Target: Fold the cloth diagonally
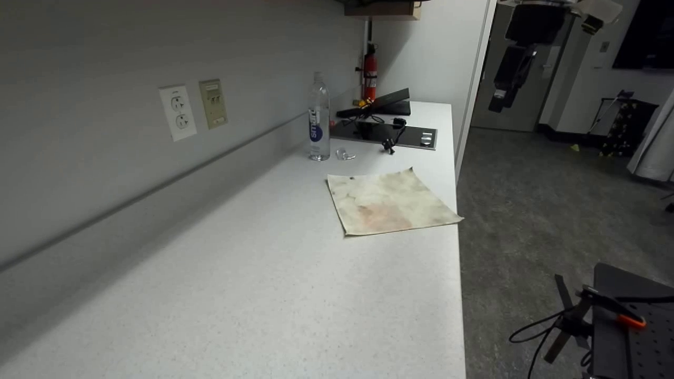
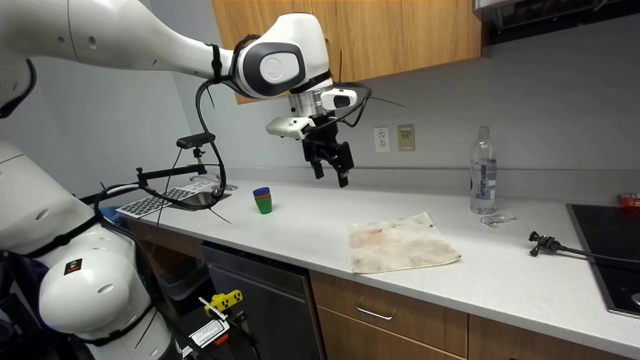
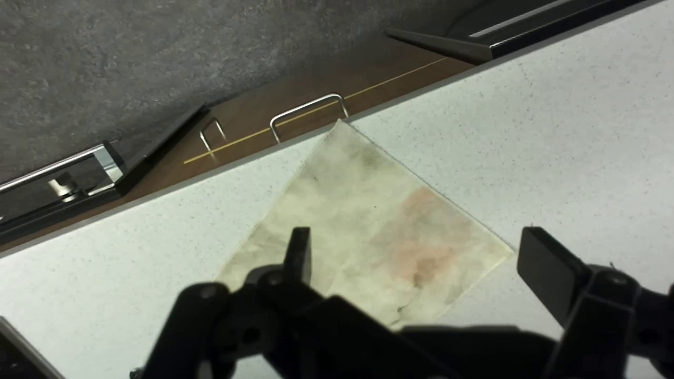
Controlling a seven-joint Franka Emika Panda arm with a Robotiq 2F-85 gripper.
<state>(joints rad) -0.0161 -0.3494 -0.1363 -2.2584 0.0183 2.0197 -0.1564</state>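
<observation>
The cloth (image 1: 392, 202) is a pale cream, roughly square fabric with reddish-brown and greenish-grey stains. It lies flat and unfolded on the white counter, also seen in an exterior view (image 2: 400, 245). One corner reaches the counter's front edge, and another corner lifts slightly. My gripper (image 2: 331, 177) is open and empty, well above the counter and to the cloth's left in that view. It also hangs at the upper right in an exterior view (image 1: 503, 101). In the wrist view the open fingers (image 3: 416, 234) frame the stained part of the cloth (image 3: 363, 195); the gripper hides its lowest corner.
A water bottle (image 2: 483, 180) stands behind the cloth, with a small clear plastic piece (image 2: 496, 219) beside it. A black mount with a cable (image 2: 545, 243) lies near the black cooktop (image 2: 587, 225). Stacked cups (image 2: 263, 201) stand further along the counter. Wooden cabinets (image 2: 390, 35) hang above.
</observation>
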